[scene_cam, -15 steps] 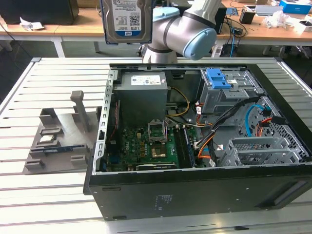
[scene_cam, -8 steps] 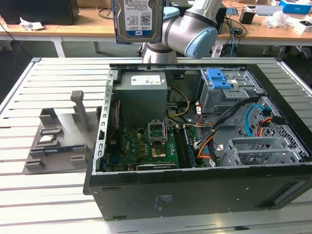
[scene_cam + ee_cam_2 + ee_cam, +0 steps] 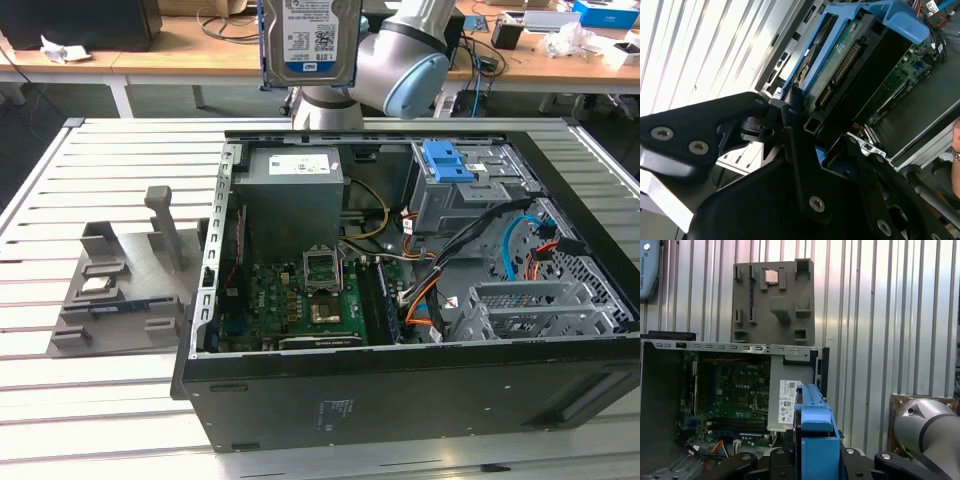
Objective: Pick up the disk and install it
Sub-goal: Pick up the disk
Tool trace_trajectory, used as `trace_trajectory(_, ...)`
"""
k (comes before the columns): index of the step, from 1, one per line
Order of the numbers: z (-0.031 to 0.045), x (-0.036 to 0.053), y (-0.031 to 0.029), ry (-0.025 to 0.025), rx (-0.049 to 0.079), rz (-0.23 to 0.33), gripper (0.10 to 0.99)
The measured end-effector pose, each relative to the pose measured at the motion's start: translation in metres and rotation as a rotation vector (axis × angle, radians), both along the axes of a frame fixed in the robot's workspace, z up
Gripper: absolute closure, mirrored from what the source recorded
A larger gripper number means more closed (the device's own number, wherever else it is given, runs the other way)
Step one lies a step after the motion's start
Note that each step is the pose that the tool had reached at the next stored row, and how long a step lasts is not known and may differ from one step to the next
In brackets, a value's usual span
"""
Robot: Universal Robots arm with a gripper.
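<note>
Across the exterior view, a slatted metal table (image 3: 60, 420) bearing an open desktop computer case (image 3: 400, 400) laid on its side. Beyond the case, a grey robot arm (image 3: 400, 60), elbow bent over the far rim. Inside the case, toward the exterior view's left, a grey power supply (image 3: 295, 190) just beside the green motherboard (image 3: 290, 300). Toward the exterior view's right, a metal drive cage (image 3: 470, 200) topped by a blue caddy (image 3: 447, 162), with black and orange cables (image 3: 475, 232) strung loosely in front of it. On the table just beside the case, at the exterior view's left, a grey parts fixture (image 3: 120, 290). Held high above the power supply and well apart from everything in the case: the disk (image 3: 310, 40), upright, label toward the camera. In the second wrist view, the gripper (image 3: 815, 122) clamped firmly on the drive's blue-railed edges (green circuit-board face in plain sight, black fingers pressed in from either side). Not yet in any bay. Likely hazards from here: a slip out of so slim an edge hold, dropping the drive onto the motherboard; a snag on the loose cables near the cage; a jam from rails meeting the bay crooked; a collision with the caddy already seated on top of the cage.
</note>
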State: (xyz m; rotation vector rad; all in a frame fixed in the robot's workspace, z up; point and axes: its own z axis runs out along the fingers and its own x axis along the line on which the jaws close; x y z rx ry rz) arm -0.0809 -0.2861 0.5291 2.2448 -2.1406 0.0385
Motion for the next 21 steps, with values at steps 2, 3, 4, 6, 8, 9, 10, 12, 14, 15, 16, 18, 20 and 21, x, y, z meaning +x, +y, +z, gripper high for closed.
trace_trajectory(2, -0.0001, 0.0129, 0.0013, 0.0001, 0.000, 0.000, 0.722)
trace_trajectory(3, 0.0000, 0.0232, 0.0024, 0.0002, 0.000, 0.000, 0.722)
trace_trajectory(4, 0.0000, 0.0318, 0.0032, 0.0002, 0.000, 0.000, 0.722)
trace_trajectory(6, 0.0000, 0.0400, 0.0040, 0.0003, 0.000, 0.000, 0.722)
trace_trajectory(8, 0.0000, 0.0466, 0.0047, 0.0004, 0.000, 0.000, 0.722)
trace_trajectory(9, 0.0000, 0.0500, 0.0050, 0.0004, 0.000, 0.000, 0.722)
trace_trajectory(10, 0.0000, 0.0535, 0.0054, 0.0004, 0.000, 0.000, 0.722)
trace_trajectory(12, 0.0000, 0.0608, 0.0060, 0.0005, 0.000, 0.000, 0.722)
trace_trajectory(14, 0.0000, 0.0661, 0.0065, 0.0006, 0.000, 0.000, 0.722)
trace_trajectory(15, 0.0000, 0.0714, 0.0070, 0.0007, 0.000, 0.000, 0.722)
trace_trajectory(16, 0.0000, 0.0749, 0.0073, 0.0007, 0.000, 0.000, 0.722)
trace_trajectory(18, 0.0000, 0.0798, 0.0078, 0.0008, 0.000, 0.000, 0.722)
trace_trajectory(20, 0.0000, 0.0864, 0.0084, 0.0008, 0.000, 0.000, 0.722)
trace_trajectory(21, 0.0000, 0.0903, 0.0087, 0.0008, 0.000, 0.000, 0.722)
